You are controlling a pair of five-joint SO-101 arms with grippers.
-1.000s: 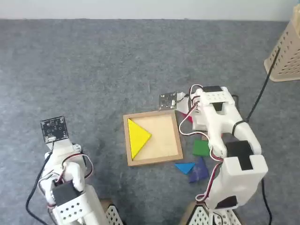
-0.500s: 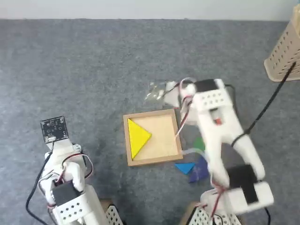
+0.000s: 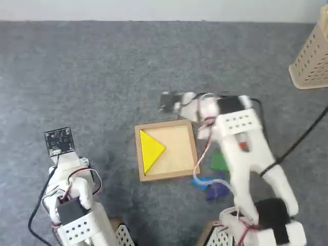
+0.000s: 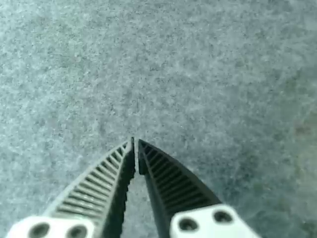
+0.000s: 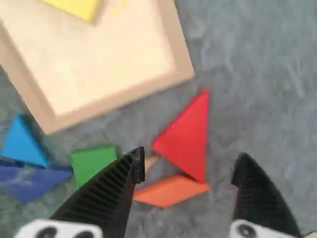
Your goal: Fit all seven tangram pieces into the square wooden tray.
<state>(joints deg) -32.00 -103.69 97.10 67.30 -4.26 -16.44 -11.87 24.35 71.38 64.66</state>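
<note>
The square wooden tray (image 3: pixel 193 148) lies mid-table with a yellow triangle (image 3: pixel 150 148) in its left part. In the right wrist view my right gripper (image 5: pixel 190 159) is open and hangs above a red triangle (image 5: pixel 185 134) and an orange piece (image 5: pixel 168 191), holding nothing. A green piece (image 5: pixel 91 161), a blue triangle (image 5: pixel 21 144) and a dark blue piece (image 5: pixel 32 178) lie beside the tray's rim (image 5: pixel 114 99). From above, the right arm (image 3: pixel 238 133) covers the red and orange pieces; the green piece (image 3: pixel 219 161) and blue triangle (image 3: pixel 202 182) show. My left gripper (image 4: pixel 134 145) is shut over bare carpet.
A beige perforated basket (image 3: pixel 310 56) stands at the far right edge. The left arm (image 3: pixel 72 200) sits at the near left, well away from the tray. Grey carpet covers the table, with open room to the left of the tray and beyond it.
The right arm has swung, its wrist shifting left and toward the far side past the tray's far right corner. The left arm and the pieces have not moved.
</note>
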